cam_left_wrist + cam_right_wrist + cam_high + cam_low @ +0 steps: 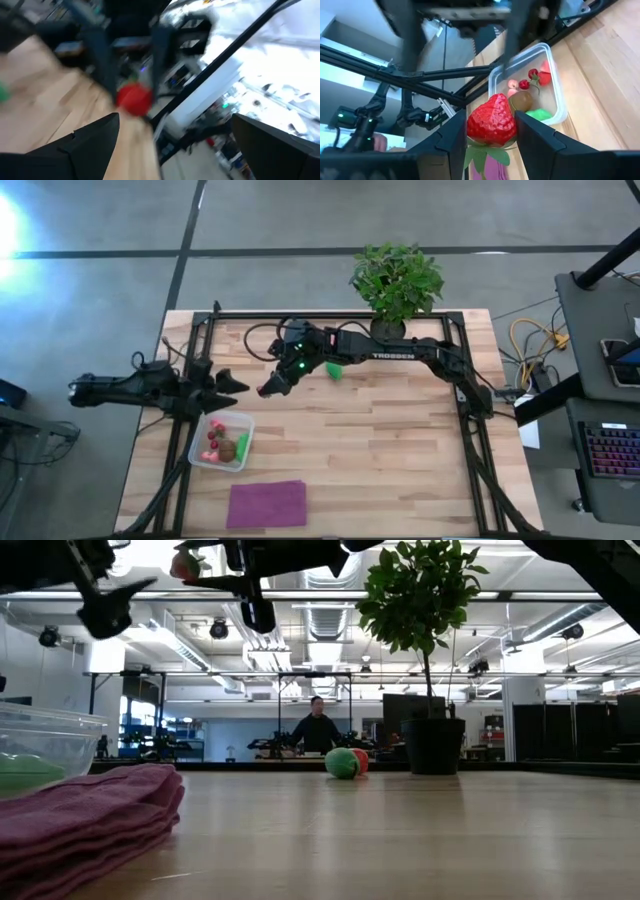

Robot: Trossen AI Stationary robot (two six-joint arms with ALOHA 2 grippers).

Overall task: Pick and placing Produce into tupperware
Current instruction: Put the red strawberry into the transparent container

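A red toy strawberry [490, 122] hangs above the table with my right gripper [268, 388] shut on it, just beyond the far side of the tupperware [222, 440]. That clear box stands near the table's left edge and holds red, brown and green produce. Green and red produce pieces [345, 762] lie on the table at the back, near the plant pot. My left gripper [238, 380] stands open and level at the table's left edge, holding nothing and pointing at the strawberry [134, 98]. My right gripper pinches the strawberry's two sides [470, 125] between its two fingers. Its green leaf end [480, 155] lies back toward the wrist and its tip points away. The fingers slant down from the table's right. The strawberry is lifted clear of the table.
A folded purple cloth [267, 503] lies at the near edge, beside the tupperware. A leafy potted plant [397, 280] stands at the far edge. The black frame rails [470, 420] run along the table's left and right sides. A person [317, 730] stands in the room behind.
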